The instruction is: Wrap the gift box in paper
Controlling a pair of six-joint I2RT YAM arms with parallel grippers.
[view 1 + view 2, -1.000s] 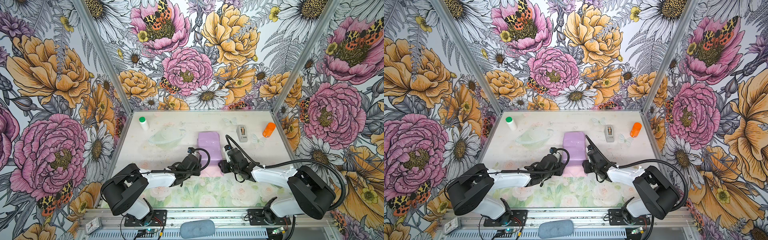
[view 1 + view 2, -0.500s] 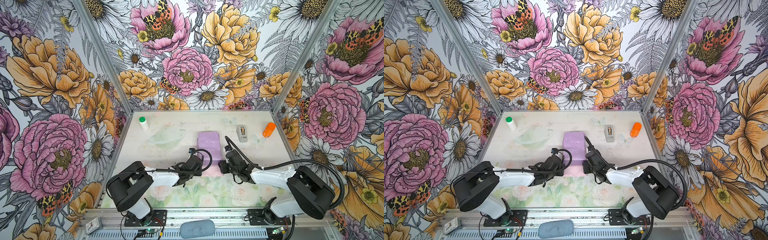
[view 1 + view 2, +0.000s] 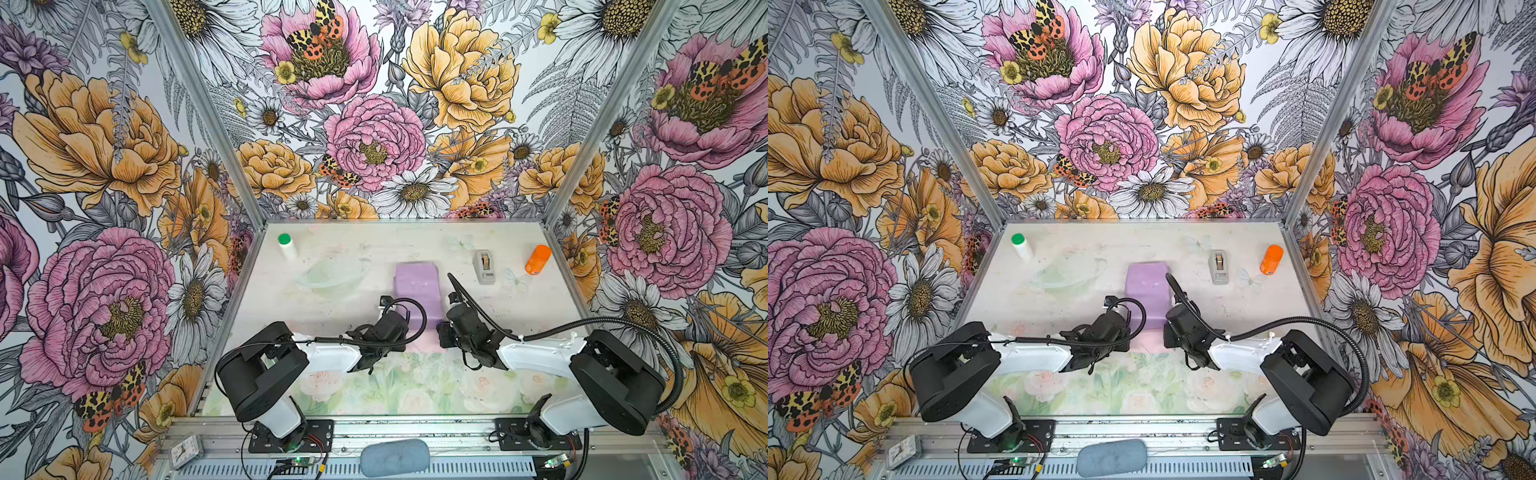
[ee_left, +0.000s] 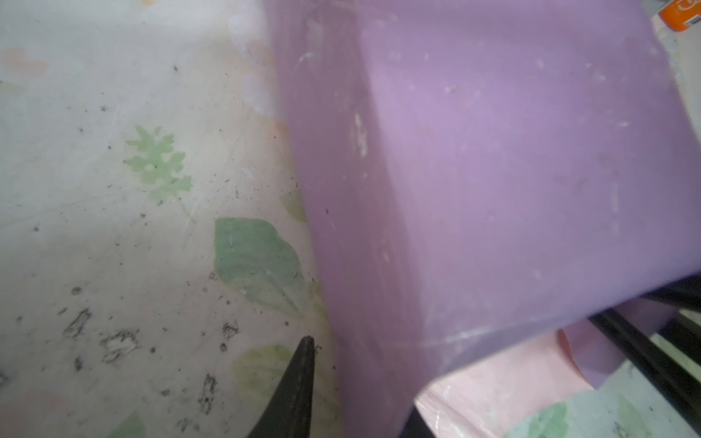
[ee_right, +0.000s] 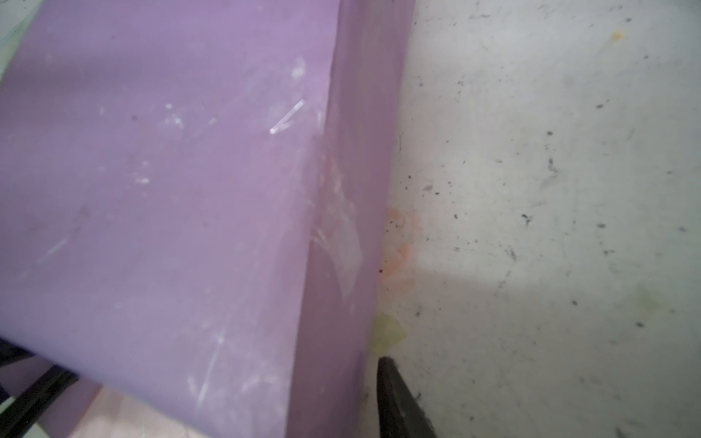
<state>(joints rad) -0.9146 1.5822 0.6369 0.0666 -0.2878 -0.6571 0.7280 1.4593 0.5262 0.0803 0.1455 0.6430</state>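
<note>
Both arms are at the near corners of the paper [image 3: 417,291], which drapes lilac over what is apparently the gift box, mid-surface [image 3: 519,299]. The left gripper [image 3: 402,337] and right gripper [image 3: 443,335] each show one finger beside the drape. Both jaws are partly open.

The paper [image 3: 417,291] lay draped over a low, boxy shape near the middle of the table [image 3: 415,245]; lilac and scuffed on top, folded down both sides; its near flap lay flat, pale pink; the gift box stayed hidden beneath.
</note>
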